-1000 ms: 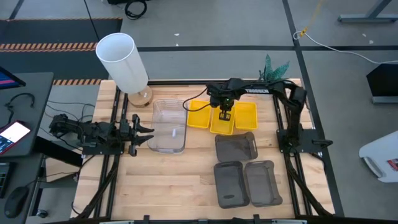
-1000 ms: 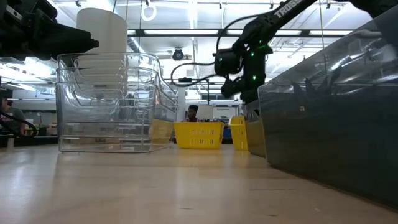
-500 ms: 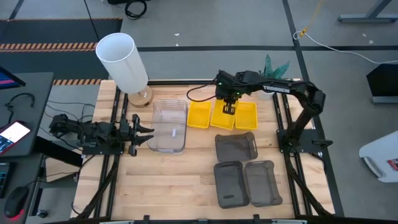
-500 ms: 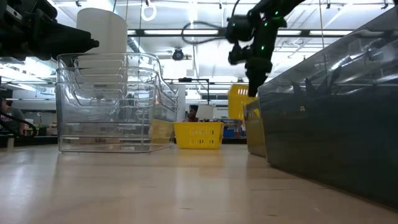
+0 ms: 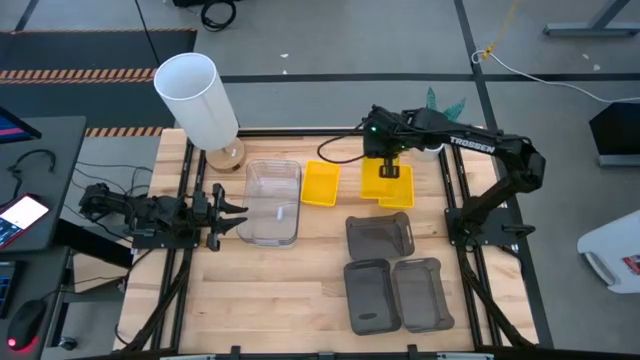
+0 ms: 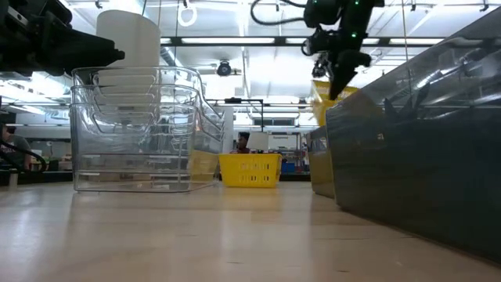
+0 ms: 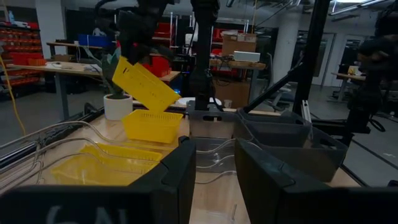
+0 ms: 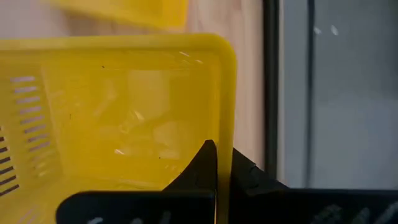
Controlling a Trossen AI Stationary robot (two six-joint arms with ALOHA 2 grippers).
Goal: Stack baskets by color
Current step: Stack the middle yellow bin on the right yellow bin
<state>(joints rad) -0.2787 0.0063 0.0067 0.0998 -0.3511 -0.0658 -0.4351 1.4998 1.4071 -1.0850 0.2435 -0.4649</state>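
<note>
Table (image 5: pixel 300 290) unchanged: clear stack (image 5: pixel 272 203) and three grey baskets (image 5: pixel 392 272) where they were. Right gripper (image 5: pixel 389 170) now farther right, clamped on rim of yellow basket (image 5: pixel 378 182), lifted tilted above second yellow basket (image 5: pixel 398 187); third (image 5: pixel 320 184) left alone. Left gripper (image 5: pixel 238 213) waiting partly open, empty, beside clear stack.

1. A strip of bare wooden table (image 5: pixel 250 290) is lying open along the near edge.
2. The tall white cylinder (image 5: pixel 197 98) is blocking the far left corner.
3. Three smoky dark grey plastic baskets (image 5: pixel 395 275) are crowding the right side.
</note>
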